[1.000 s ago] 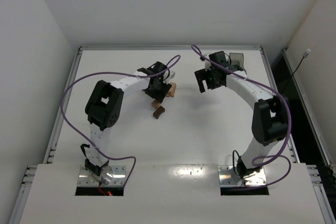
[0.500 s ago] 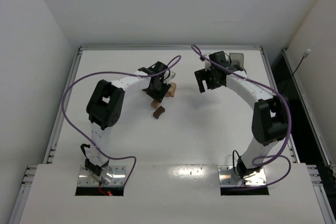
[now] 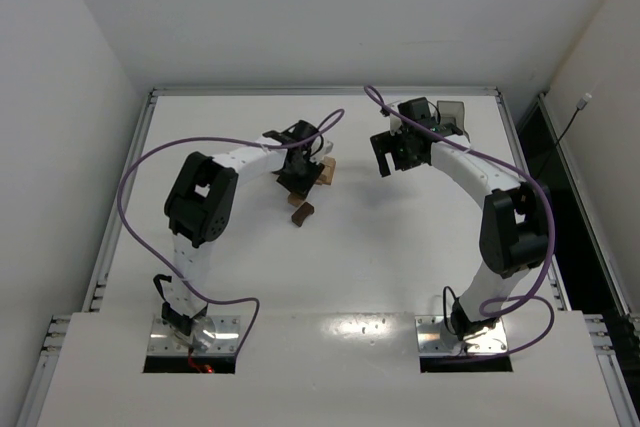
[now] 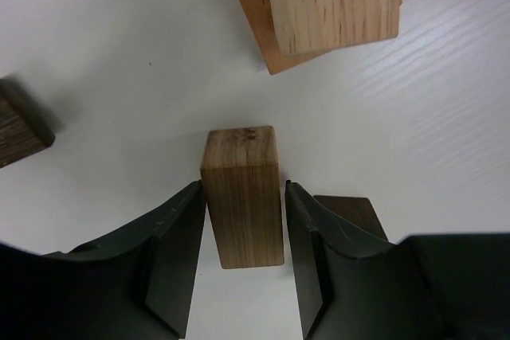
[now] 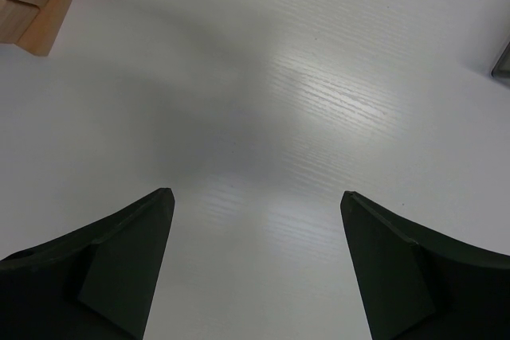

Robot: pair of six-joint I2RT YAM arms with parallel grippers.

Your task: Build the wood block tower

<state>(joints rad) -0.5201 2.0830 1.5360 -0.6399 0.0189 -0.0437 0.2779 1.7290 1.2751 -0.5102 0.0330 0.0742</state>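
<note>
Small tan bar (image 4: pixel 241 197) between open fingers; larger tan block (image 4: pixel 331 1) just beyond; dark brown pieces (image 4: pixel 20 129) flanking.

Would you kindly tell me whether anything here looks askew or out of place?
Nothing stands out: the left gripper has a tan block between its open fingers, dark brown blocks lie loose nearby, and the right gripper hangs open.

Left arm (image 3: pixel 240 160): white links, bulky black joints — a purple cable looping wide.
Right arm (image 3: pixel 467 165): same white and black, purple cable alongside.
Base plates (image 3: pixel 225 333): shiny bare metal.
Fingers (image 4: pixel 171 252): matte black — tapered, angular.
</note>
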